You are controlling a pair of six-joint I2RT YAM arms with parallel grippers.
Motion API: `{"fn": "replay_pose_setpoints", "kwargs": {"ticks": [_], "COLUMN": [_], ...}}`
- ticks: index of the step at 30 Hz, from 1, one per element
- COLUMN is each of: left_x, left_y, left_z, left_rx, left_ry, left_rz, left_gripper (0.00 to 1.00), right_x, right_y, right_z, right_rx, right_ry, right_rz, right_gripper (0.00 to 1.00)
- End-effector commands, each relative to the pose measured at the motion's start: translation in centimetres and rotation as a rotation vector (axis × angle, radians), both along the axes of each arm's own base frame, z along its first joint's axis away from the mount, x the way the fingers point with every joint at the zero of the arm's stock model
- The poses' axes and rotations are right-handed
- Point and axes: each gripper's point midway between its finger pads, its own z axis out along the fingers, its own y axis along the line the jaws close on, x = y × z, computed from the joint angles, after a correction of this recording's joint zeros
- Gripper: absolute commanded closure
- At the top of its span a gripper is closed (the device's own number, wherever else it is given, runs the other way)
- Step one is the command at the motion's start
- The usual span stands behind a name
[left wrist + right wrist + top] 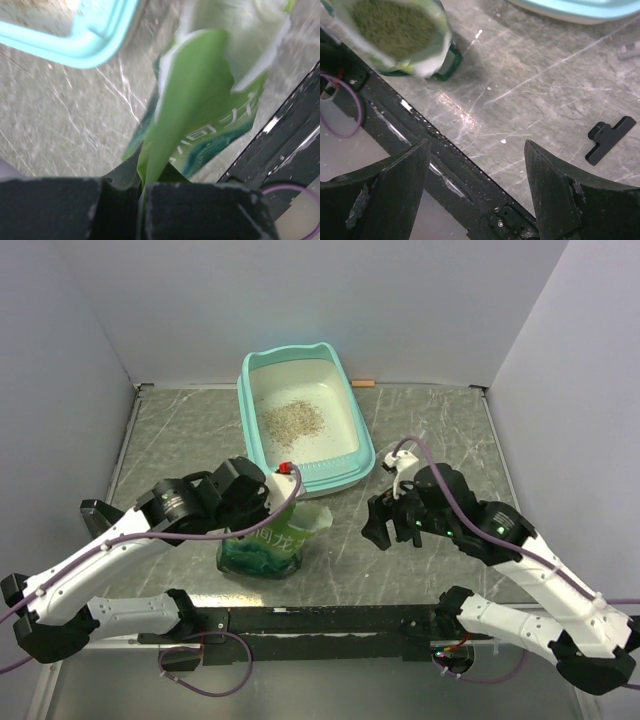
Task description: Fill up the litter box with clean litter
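Observation:
The turquoise litter box [352, 430] stands at the back middle of the table, with a small patch of beige-grey litter [293, 420] on its whitish floor. Its rim shows in the left wrist view [85, 47] and the right wrist view [580, 7]. My left gripper [270, 502] is shut on the top edge of a green printed bag [262, 548] standing just in front of the box; the pinched edge [165, 145] runs between the jaws [140, 187]. The bag's open mouth shows litter inside [395, 22]. My right gripper [388, 527] is open and empty [477, 150], to the right of the bag above the table.
A black clip [610, 137] lies on the grey marbled table right of the bag. A small orange-brown object [364, 383] lies at the back wall by the box. The black rail [330, 620] marks the table's near edge. White walls enclose three sides.

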Motion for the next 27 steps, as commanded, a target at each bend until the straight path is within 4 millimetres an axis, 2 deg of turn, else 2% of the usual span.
{"fn": "replay_pose_setpoints", "kwargs": {"ticks": [1,4,6,8,9,11,12,14,15,17,18,20,21,24,27], "left_x": [2.8,2.3,1.5,0.8,0.4,0.1,-0.1,-0.1,-0.1,0.2,0.2,0.0,0.0,0.0,0.0], "left_y": [-5.4,-6.2,-6.0,-6.0,-5.5,-5.5,-5.2,-5.2,-5.1,-5.0,-5.0,-5.1,-5.3,-5.5,-5.1], "left_z": [13.4,16.8,16.9,16.0,14.0,12.1,9.1,6.9,3.9,1.5,-0.6,-2.8,-3.1,-2.7,-1.7], "left_rx": [-0.477,-0.587,-0.613,-0.621,-0.611,-0.621,-0.597,-0.601,-0.560,-0.528,-0.500,-0.464,-0.465,-0.499,-0.518], "left_ry": [-0.278,-0.321,-0.321,-0.308,-0.289,-0.282,-0.249,-0.228,-0.187,-0.155,-0.121,-0.082,-0.077,-0.097,-0.126], "left_rz": [-0.018,-0.068,-0.092,-0.117,-0.115,-0.122,-0.108,-0.090,-0.070,-0.029,-0.014,-0.014,-0.018,-0.029,-0.029], "left_gripper": [0.99,0.99,0.99,0.99,0.99,0.99,0.99,0.99,0.99,0.99,0.99,0.99,0.99,0.99,0.99], "right_x": [-0.6,-0.4,0.1,-0.1,0.1,0.1,0.0,-0.6,-0.6,-0.7,-1.3,-0.8,-0.2,0.7,2.5], "right_y": [-0.5,-0.8,-0.9,-0.5,-0.1,0.5,1.0,1.8,2.0,2.5,3.1,4.0,4.4,5.6,6.7], "right_z": [2.9,4.1,5.1,5.4,6.1,6.0,6.2,6.3,6.3,5.9,5.8,4.9,4.1,3.7,4.5], "right_rx": [0.039,0.022,0.022,0.013,0.033,0.025,0.036,0.037,0.032,0.000,0.009,-0.028,-0.065,-0.086,-0.106], "right_ry": [-0.064,-0.101,-0.145,-0.201,-0.246,-0.305,-0.322,-0.347,-0.353,-0.347,-0.332,-0.330,-0.322,-0.376,-0.501], "right_rz": [0.030,0.037,0.042,0.124,0.148,0.232,0.269,0.365,0.385,0.454,0.514,0.584,0.613,0.691,0.716], "right_gripper": [0.18,0.18,0.18,0.17,0.17,0.17,0.17,0.16,0.15,0.15,0.15,0.15,0.15,0.13,0.11]}}
